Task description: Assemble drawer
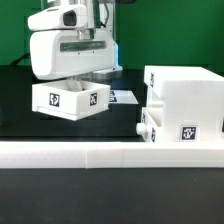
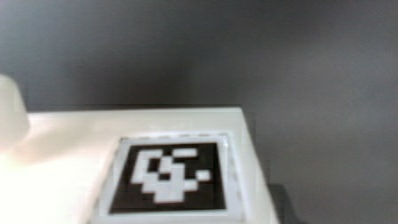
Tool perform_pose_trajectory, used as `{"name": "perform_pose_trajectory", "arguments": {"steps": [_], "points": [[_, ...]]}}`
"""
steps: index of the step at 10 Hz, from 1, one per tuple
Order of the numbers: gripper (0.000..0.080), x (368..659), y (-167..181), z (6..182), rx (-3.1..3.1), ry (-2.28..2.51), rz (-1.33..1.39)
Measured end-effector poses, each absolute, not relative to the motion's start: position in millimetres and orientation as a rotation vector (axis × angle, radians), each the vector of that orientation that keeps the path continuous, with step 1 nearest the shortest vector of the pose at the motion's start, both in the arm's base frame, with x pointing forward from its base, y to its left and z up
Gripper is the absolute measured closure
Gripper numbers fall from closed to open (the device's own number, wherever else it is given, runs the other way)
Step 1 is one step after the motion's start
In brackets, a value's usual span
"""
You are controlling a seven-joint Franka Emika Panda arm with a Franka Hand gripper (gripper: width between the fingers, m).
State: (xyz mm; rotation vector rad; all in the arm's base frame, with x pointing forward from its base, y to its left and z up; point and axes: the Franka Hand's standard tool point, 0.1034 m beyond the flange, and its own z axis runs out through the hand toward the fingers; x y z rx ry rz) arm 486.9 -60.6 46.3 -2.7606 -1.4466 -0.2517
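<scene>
In the exterior view my gripper reaches down into a small white drawer tray with two black-and-white tags on its sides. It is shut on the tray and holds it slightly tilted above the dark table. The large white cube-like housing stands at the exterior view's right, apart from the held tray. A second small white part sits against the housing's lower left side. The wrist view shows the tray's white surface with a tag close up. One of my fingertips shows blurred at the left edge there.
The long low white border wall runs across the front. The marker board lies flat on the table between the held tray and the housing. The table is dark.
</scene>
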Motion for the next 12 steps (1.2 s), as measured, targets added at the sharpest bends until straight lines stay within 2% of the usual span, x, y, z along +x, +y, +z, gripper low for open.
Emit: {"name": "perform_pose_trajectory", "arguments": {"steps": [4, 7, 12], "points": [[0.0758, 484.6, -61.2, 43.6, -2.611, -1.729, -0.242], [0.0758, 497.8, -58.0, 51.5, -2.393, -2.074, -0.225], [0.0758, 505.2, -56.5, 53.5, -2.340, -2.125, -0.212]]}}
